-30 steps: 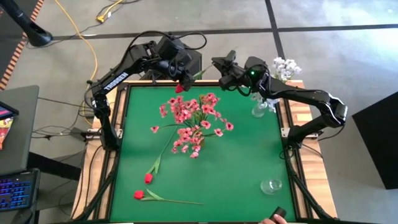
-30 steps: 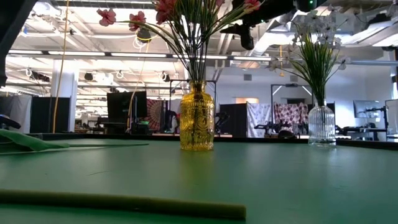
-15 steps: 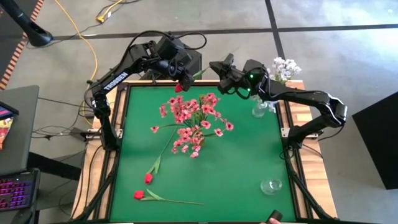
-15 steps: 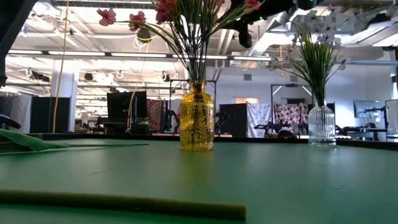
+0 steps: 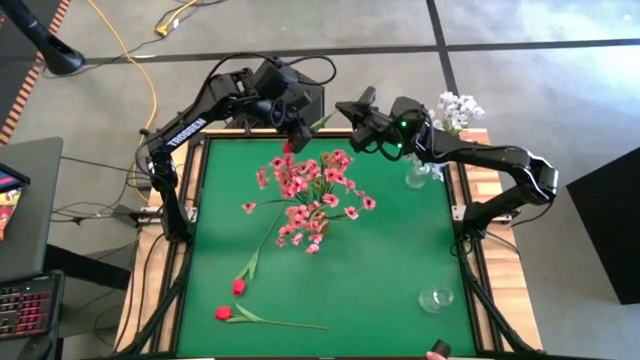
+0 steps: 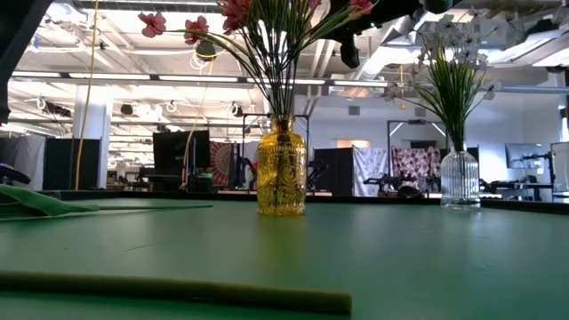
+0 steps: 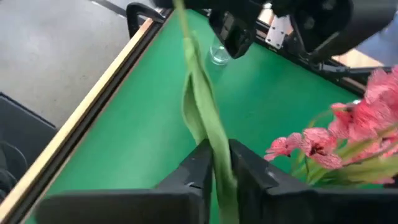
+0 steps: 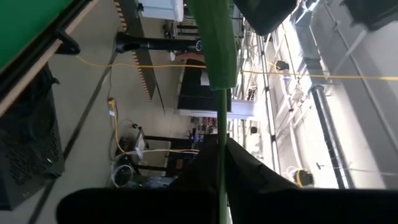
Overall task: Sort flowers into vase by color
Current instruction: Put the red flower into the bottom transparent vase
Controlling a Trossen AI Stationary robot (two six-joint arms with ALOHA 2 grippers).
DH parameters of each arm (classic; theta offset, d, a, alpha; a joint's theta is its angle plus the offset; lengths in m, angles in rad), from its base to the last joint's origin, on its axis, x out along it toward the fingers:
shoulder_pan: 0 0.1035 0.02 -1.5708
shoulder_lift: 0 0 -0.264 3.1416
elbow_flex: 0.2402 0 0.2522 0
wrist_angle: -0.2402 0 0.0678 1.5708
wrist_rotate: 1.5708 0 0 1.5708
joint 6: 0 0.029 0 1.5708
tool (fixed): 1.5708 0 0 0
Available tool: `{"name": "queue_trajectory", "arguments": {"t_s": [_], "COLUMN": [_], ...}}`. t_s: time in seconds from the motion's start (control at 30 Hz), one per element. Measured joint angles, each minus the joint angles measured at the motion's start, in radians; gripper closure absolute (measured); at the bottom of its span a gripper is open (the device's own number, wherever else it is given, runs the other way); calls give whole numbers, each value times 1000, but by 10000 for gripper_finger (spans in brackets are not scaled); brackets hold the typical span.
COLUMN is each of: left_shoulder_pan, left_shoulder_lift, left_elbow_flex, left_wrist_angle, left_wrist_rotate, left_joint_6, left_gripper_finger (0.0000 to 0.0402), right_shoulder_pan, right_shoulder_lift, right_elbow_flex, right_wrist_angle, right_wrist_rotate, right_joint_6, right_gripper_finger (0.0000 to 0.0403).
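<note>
Green felt worktop (image 5: 380,270), wood-framed. I log the left gripper (image 5: 293,132) raised over the far edge, arm arched, fingers (image 7: 200,165) pinched on a red-bud flower's (image 5: 289,144) flat green stem. Right gripper (image 5: 352,108) alongside, arm stretched level, fingers closed on that stem's other end. Pink flowers (image 5: 310,195) mid-worktop; two red flowers (image 5: 232,300) near left corner.

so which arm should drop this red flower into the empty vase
Right, probably. The left gripper is shut on the red flower, but the empty vase stands on the right arm's side, and the right gripper is at the stem's free end.
</note>
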Motion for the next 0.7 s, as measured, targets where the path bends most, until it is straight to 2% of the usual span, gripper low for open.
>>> {"name": "queue_trajectory", "arguments": {"t_s": [0.27, 0.47, 0.57, 0.7], "left_shoulder_pan": [14, 58, 85, 122], "left_shoulder_lift": [-12, -98, -154, -215], "left_elbow_flex": [0, 0, 0, 2], "left_wrist_angle": [16, 130, 185, 220], "left_wrist_rotate": [-67, -68, -75, -144], "left_joint_6": [54, 108, 136, 150], "left_gripper_finger": [262, 211, 199, 197], "right_shoulder_pan": [0, -6, -38, -92], "right_shoulder_lift": [0, -8, -17, -20], "right_elbow_flex": [0, 5, 70, 208], "right_wrist_angle": [-2, -18, -150, -366], "right_wrist_rotate": [16, 15, -25, -110], "right_joint_6": [33, 92, 215, 420], "right_gripper_finger": [376, 376, 376, 376]}}
